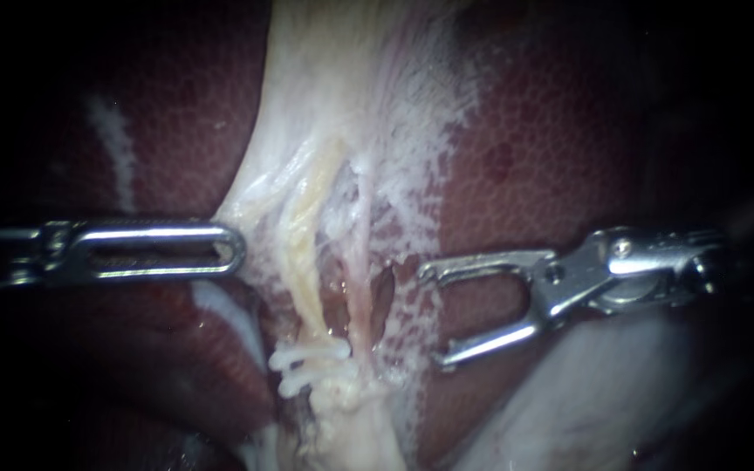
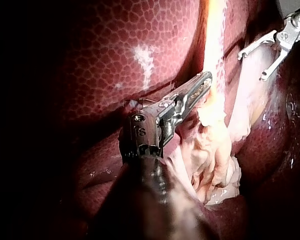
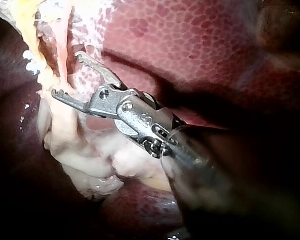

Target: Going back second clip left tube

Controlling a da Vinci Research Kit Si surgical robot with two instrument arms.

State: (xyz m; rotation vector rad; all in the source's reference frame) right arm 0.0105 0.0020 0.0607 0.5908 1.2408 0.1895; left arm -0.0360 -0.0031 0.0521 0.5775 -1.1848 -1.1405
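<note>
Left instrument (image 1: 239, 249): bright steel, long slotted jaws with a rounded tip, lying flat and level. The jaws are clenched on the edge of the pale membrane (image 1: 246, 196), which is drawn to a point at the tip. Right instrument (image 1: 436, 314): steel, two thin bowed jaws with small hooked, toothed tips. They are spread wide and empty, so released, and sit over lacy white tissue just beside the tubes, touching neither. Liver (image 1: 569, 131): dark red, glossy, with a fine honeycomb pattern and pale streaks on its left part. The membrane is a cream-white, fibrous fan, narrowing downward. Left tube (image 1: 307, 253): yellowish, waxy, a slightly kinked cord running down the centre between the two instruments. Right tube (image 1: 359, 292): thinner, pinkish, close beside it. Dark open windows (image 1: 383, 292) show around the right tube. Two white clips (image 1: 311, 365), ridged and plastic-looking, are stacked one just under the other across the lower end of the left tube, below both instruments' level. Their ends reach toward the right tube; whether they enclose it, can't tell. Below the clips is a pale stump of tissue (image 1: 351, 427). In the left wrist view, the left instrument's tip sits against the bright strand, with crumpled cream tissue (image 2: 215, 160) beside and under it and the right instrument ahead, well apart. In the right wrist view, the open jaws straddle air beside the pale strand.
</note>
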